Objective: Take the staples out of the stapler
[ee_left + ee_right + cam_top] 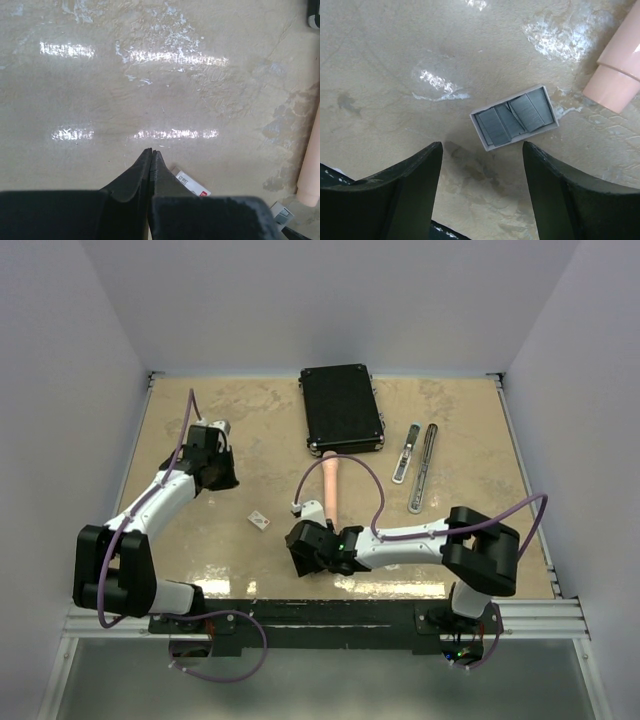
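The staples are grey strips lying in a small white open tray on the table, just ahead of my right gripper. That gripper is open and empty, its fingers apart on either side below the tray. From above, the tray is hidden under the right gripper. My left gripper is shut with nothing between its fingers and hovers over bare table at the left. No light-blue stapler shows in any view.
A pink stick lies beside the tray and also shows in both wrist views. A small white card with a red mark lies near the left fingertips. A black case sits at the back, with two slim grey metal pieces to its right.
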Tool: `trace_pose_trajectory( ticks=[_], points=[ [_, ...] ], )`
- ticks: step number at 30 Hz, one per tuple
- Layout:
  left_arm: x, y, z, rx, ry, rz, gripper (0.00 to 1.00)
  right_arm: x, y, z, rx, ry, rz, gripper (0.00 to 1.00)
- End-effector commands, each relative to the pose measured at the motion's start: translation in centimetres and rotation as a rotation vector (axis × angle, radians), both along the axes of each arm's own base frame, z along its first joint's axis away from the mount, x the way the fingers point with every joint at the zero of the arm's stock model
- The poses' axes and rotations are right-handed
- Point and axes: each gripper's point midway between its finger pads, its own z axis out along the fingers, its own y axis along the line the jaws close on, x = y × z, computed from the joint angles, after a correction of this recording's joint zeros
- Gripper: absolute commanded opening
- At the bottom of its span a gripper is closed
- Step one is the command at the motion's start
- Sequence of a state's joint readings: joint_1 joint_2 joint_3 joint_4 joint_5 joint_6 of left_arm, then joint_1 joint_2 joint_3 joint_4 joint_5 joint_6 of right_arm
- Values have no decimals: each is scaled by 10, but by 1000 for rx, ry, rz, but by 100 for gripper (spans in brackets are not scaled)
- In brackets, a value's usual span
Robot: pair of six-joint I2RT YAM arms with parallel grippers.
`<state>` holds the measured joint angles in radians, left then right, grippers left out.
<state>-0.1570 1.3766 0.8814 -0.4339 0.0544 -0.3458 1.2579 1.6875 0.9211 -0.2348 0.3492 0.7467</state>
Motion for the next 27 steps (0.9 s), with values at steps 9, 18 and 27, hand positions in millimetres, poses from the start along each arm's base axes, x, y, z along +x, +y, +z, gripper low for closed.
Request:
trace_pose_trajectory(
  ticks=[9,18,27],
  points=[
    [3,-3,-1,-4,-39,-68,3,17,19,-23,-114,-15,-47,75],
    [-1,-4,4,-8,-61,-76,4,36,27,-28,-142,-43,-53,83],
    [-2,-6,2,-16,-55,-82,3,34,33,-28,-145,-38,24,70]
  ],
)
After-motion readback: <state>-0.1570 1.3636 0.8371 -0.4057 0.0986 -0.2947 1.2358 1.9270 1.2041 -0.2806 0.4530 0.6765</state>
